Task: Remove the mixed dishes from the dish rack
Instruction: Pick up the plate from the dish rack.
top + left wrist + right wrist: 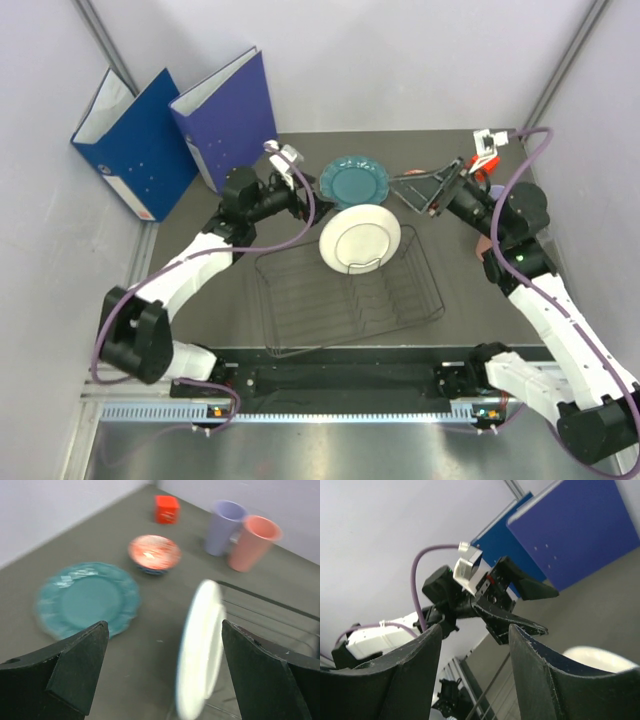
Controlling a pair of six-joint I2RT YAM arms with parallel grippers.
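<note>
The dark wire dish rack [350,295] sits mid-table. A white plate [360,237] stands on edge in its far slots; it also shows in the left wrist view [202,647], blurred. The teal plate [354,181] lies flat on the table behind the rack. In the left wrist view the teal plate [87,598], the red-patterned bowl [154,553], the lavender cup [225,527] and the salmon-pink cup [254,542] stand on the table. My left gripper [302,203] is open and empty, left of the white plate. My right gripper [418,193] is open and empty, right of it. The clear glass is out of view.
Two blue binders [180,130] stand at the back left. A small red block [166,509] sits beyond the bowl. The right wrist view looks across at my left arm's gripper [510,605] and the binders [580,530].
</note>
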